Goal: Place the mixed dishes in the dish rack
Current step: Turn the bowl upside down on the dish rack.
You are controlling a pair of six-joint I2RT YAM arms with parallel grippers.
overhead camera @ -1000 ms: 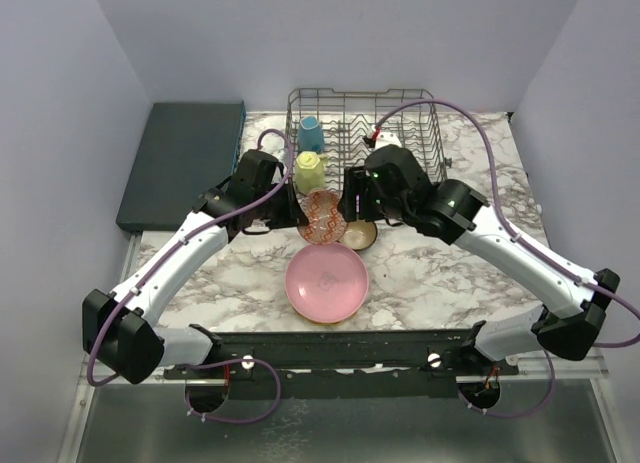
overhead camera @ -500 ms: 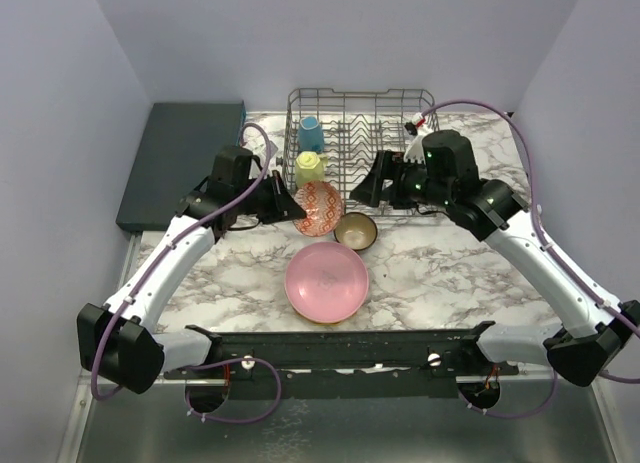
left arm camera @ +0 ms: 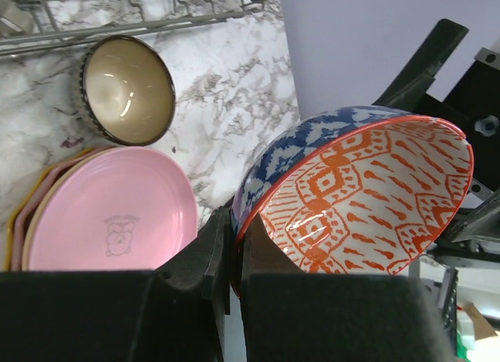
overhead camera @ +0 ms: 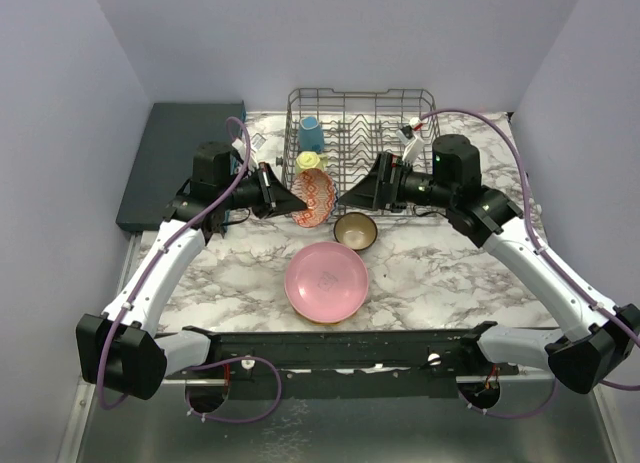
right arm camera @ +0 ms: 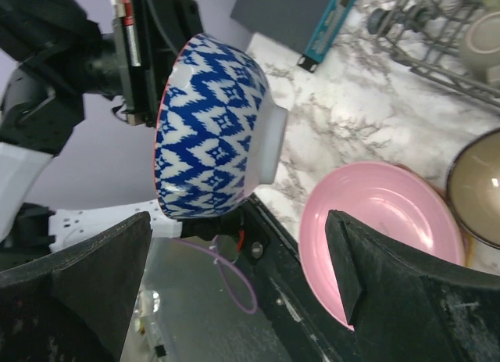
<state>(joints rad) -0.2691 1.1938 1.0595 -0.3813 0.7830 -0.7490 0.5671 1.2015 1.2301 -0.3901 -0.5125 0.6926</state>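
**Progress: early.** The grey wire dish rack [overhead camera: 395, 118] is a rectangular metal basket with rows of thin upright tines. It carries two pieces that I can make out, a blue mug [overhead camera: 311, 133] and a pale yellow mug [overhead camera: 312, 163], both at its left end. The other rows look like bare wire from above.

**In hand.** A round glazed patterned bowl [left arm camera: 367, 198] is tipped onto its edge.
- The inside has an orange-red lattice print on white, with a glossy highlight. The outside has a blue-and-white zigzag print and a plain white foot.
- The left gripper [left arm camera: 233, 249] is pinched tight on its rim and carries it alone.
- The bowl hangs above the table just in front of the rack's near left corner. It is not yet in the rack.
- The right gripper [right arm camera: 238, 217] faces the bowl's outside with its fingers spread wide and nothing between them. They look clear of the bowl.

**Left to load.**
- A small brown bowl [overhead camera: 355, 230] stands upright on the white-grey marbled tabletop [overhead camera: 450, 273], near the rack's front edge. It has a shiny tan inside and a dark banded wall.
- A smooth pink plate [overhead camera: 327, 281] with a faint printed figure at its centre tops a stack. Tan and yellow rims show beneath it in the left wrist view, but I cannot count them.

**Judgement:** most of the load is outstanding. Glazed surfaces are likely slippery in a rim pinch.
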